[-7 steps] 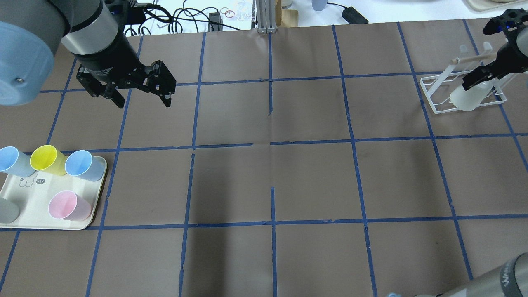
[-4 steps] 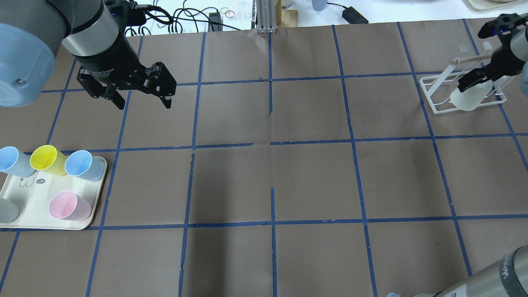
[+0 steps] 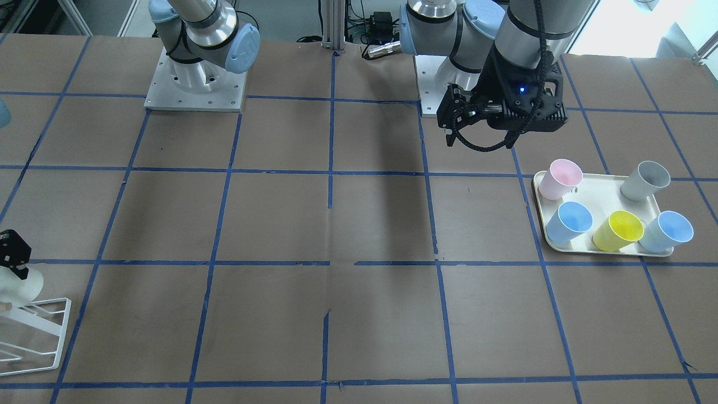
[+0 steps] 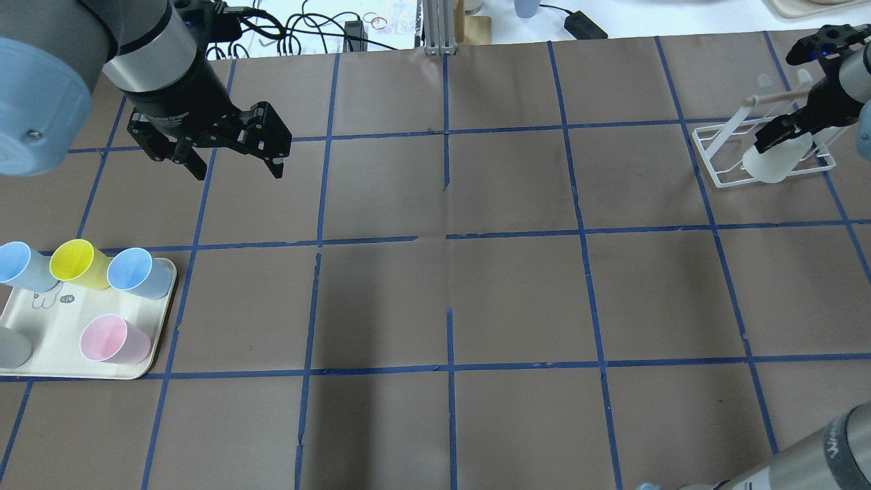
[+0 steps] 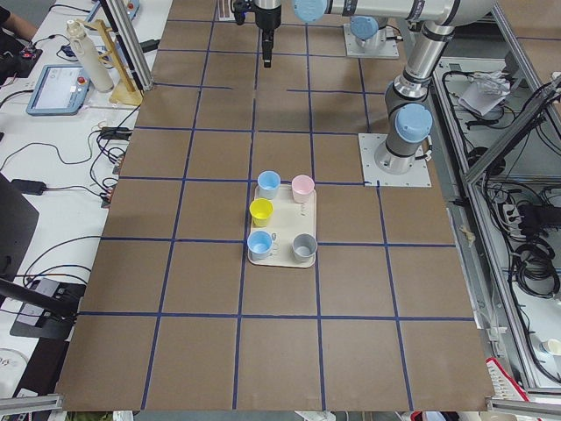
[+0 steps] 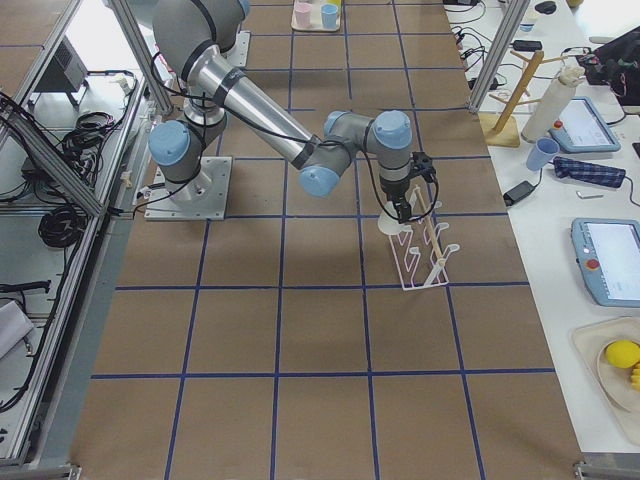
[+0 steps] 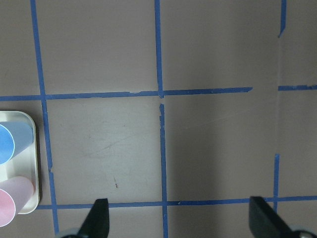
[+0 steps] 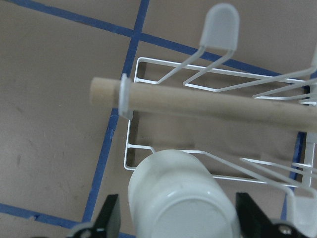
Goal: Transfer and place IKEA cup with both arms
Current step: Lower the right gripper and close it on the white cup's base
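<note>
**IKEA cup sitting on the rack, right tool straddling it**

IKEA cup (image 8: pixel 181 198) is sitting tilted on the white wire rack (image 8: pixel 220 25) on the right part of the tabletop (image 4: pixel 517 292). Its closed base is facing the right wrist camera and its mouth is pointing away and down. It is lying just below the wooden dowel (image 8: pixel 213 104) that is running across the rack. Whether a prong is going up inside it can't be seen.

Right tool (image 8: pixel 181 220) is hovering over the cup's base end with its fingers spread, one on each side of the cup. A sliver of brown is showing between cup and finger on one side; the other side is looking very close, contact unclear. It is not reading as a pinch.

Left tool (image 4: pixel 238 171) is hanging above the tabletop on the opposite side, fingers spread wide and carrying nothing.

The cream tray (image 4: pixel 41 320) is lying nearer the robot than the left tool, at the tabletop's left edge. It is holding a pink cup (image 4: pixel 112 338), a yellow cup (image 4: pixel 76 262), two blue cups (image 4: pixel 133 272) and a grey cup (image 3: pixel 645 179), all standing upright.
</note>
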